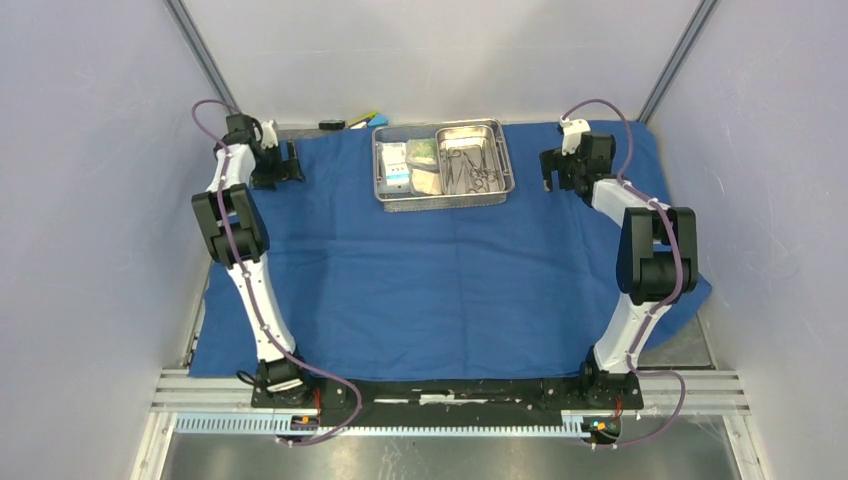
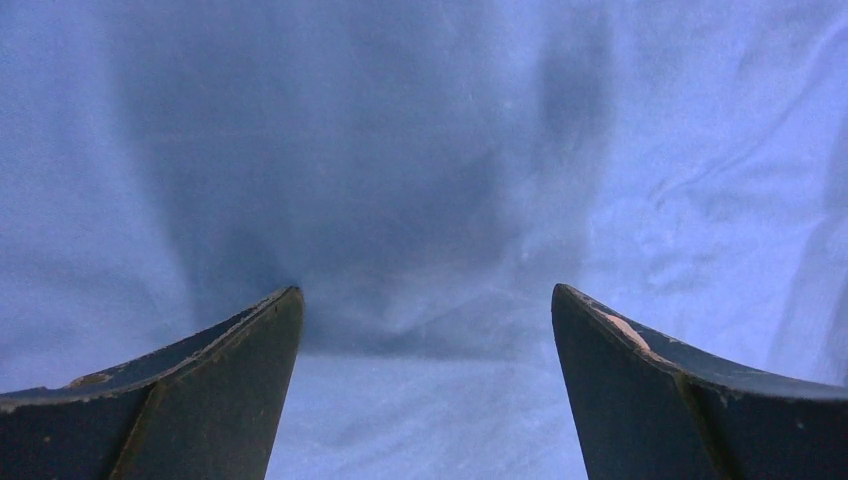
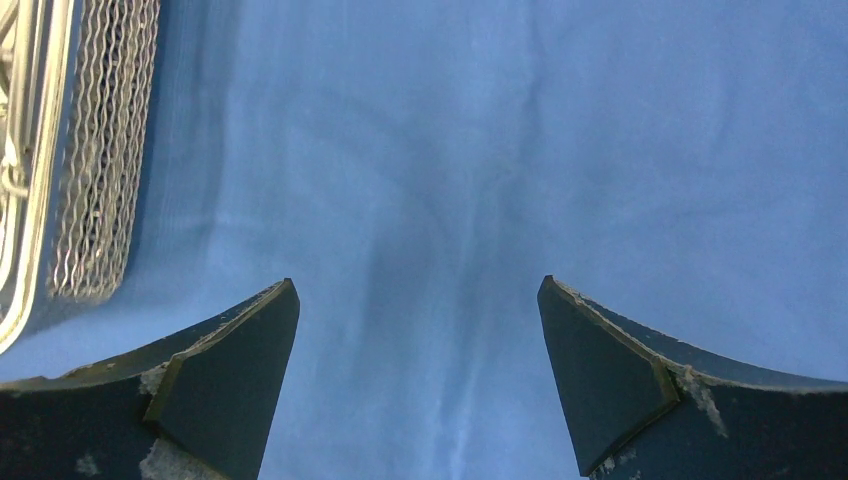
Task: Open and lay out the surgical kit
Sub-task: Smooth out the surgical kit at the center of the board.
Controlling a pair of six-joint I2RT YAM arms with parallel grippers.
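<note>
Blue cloth wrap [image 1: 430, 290] lies flat under both tools. Left tool [image 2: 425, 295] and right tool [image 3: 418, 285] are spread, empty, low over cloth. Wire-mesh tray [image 3: 100, 150] sits between them, just left of right tool, probably flanked for unloading.

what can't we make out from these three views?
- Top view: slim metal instruments in the smaller steel pan too small to count or identify.
- Top view: small packets in the rectangular wire-mesh steel tray; labels too small to read.
- Top view: yellow and blue items behind the tray, too small to identify.
- Right wrist: tray cut off by left edge, contents unseen.
- Left wrist: only large blue cloth wrap between open jaws; kit out of frame.
</note>
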